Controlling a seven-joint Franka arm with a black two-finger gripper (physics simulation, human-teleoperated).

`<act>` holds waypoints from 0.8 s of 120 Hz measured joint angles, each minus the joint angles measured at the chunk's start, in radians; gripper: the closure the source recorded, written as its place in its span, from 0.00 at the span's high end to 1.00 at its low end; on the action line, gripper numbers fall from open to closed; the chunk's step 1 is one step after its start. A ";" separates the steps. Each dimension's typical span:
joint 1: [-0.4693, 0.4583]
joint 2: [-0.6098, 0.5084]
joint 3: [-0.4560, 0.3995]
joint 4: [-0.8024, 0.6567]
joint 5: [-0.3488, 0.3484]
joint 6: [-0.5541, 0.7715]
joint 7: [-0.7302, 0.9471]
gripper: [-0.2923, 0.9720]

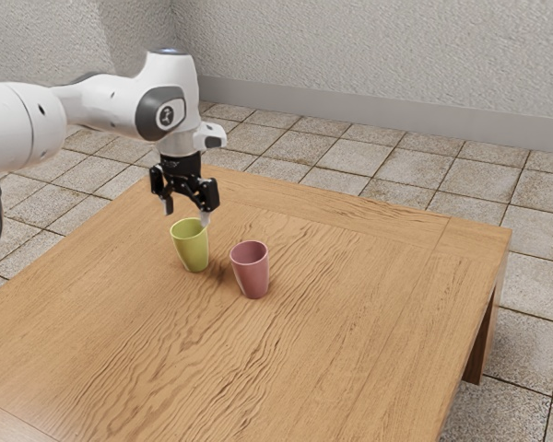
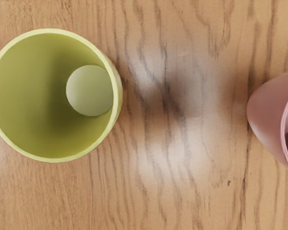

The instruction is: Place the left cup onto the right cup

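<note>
- Green cup stands upright almost straight below our gripper — fingers spread wide, holding nothing, tips just above its rim.
- Pink cup stands near it on the wooden table, not touching, toward the exterior view's right — we judge the carry runs that way.

A: Which colours stand out?
B: A yellow-green cup and a dusty pink cup.
A: The table?
B: Light brown, with wavy darker grain. The arm is white, its gripper black, the floor tiled grey-beige, the wall speckled grey.
</note>
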 joint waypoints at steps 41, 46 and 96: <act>0.023 0.064 -0.021 0.057 0.007 -0.004 0.018 0.76; 0.031 0.071 -0.028 0.065 0.012 -0.005 0.020 0.76; 0.055 0.130 -0.049 0.118 0.036 -0.010 0.038 0.76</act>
